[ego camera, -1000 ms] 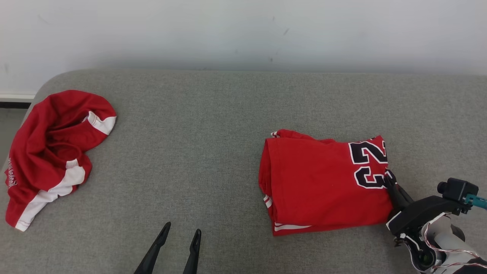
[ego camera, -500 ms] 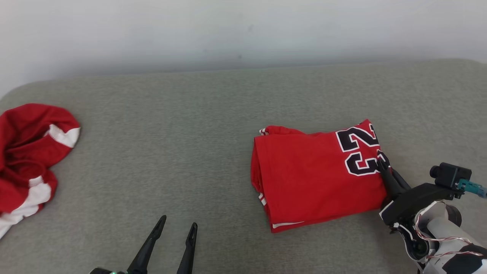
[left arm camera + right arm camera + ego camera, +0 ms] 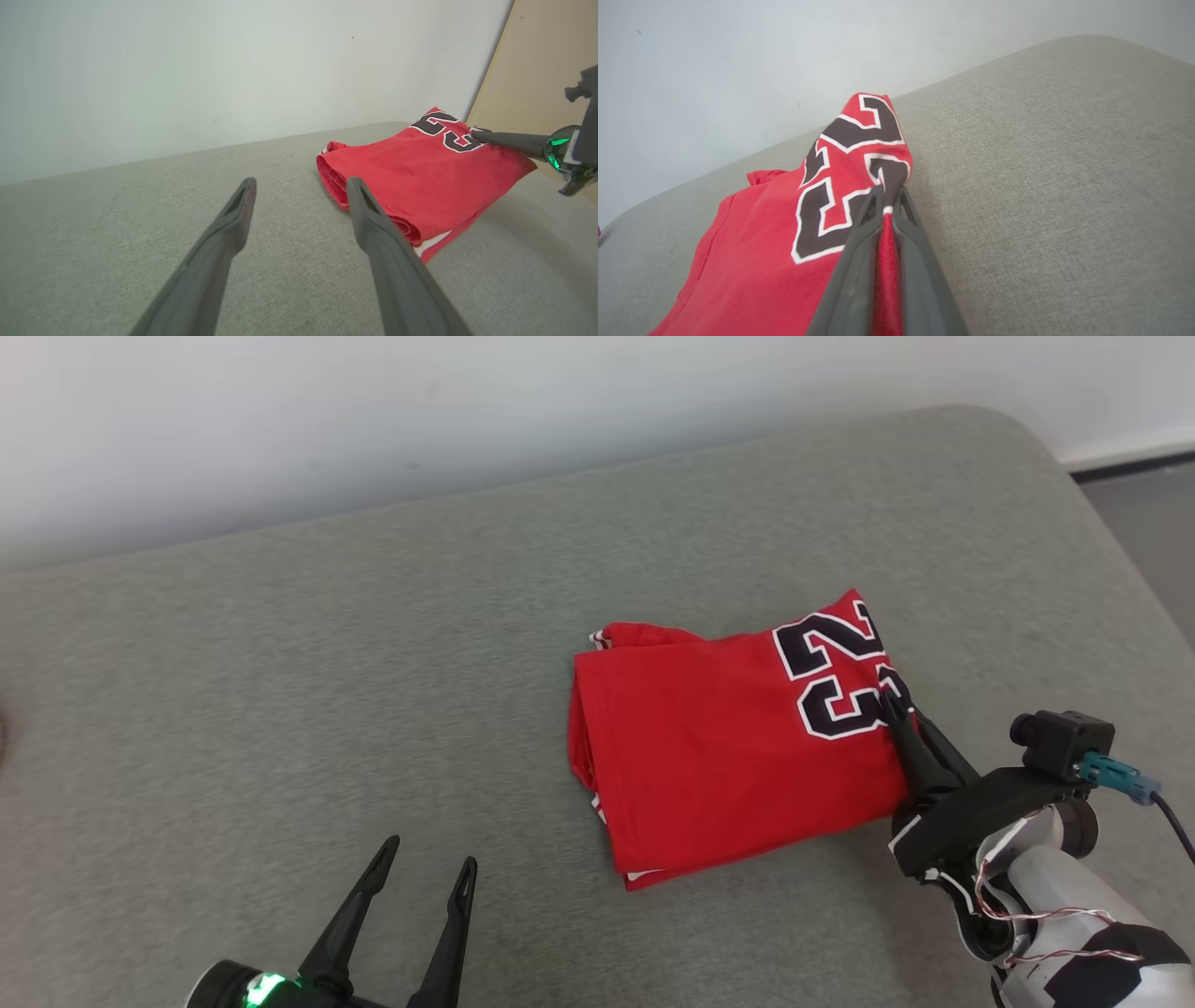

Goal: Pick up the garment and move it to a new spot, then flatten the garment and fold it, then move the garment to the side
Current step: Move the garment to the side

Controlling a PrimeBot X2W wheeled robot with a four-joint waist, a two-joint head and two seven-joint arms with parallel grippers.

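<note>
The garment [image 3: 728,747] is a red jersey with a black and white "23", folded into a rough rectangle on the grey cushion. My right gripper [image 3: 894,705] is shut on its right edge by the number, and in the right wrist view the fabric [image 3: 850,186] is pinched between the two dark fingers of that gripper [image 3: 888,191]. My left gripper [image 3: 425,863] stands open near the front edge, left of the jersey, with nothing in it. In the left wrist view the left gripper [image 3: 301,193] points toward the jersey's [image 3: 420,168] folded left side.
The grey cushion [image 3: 280,691] spreads wide to the left of the jersey. Its rounded right corner [image 3: 1027,439] ends at a strip of floor [image 3: 1148,523]. A pale wall [image 3: 373,411] runs along the back.
The head camera has swung to the right, so the second red garment at the left has left the picture. The right gripper keeps its hold on the jersey's edge.
</note>
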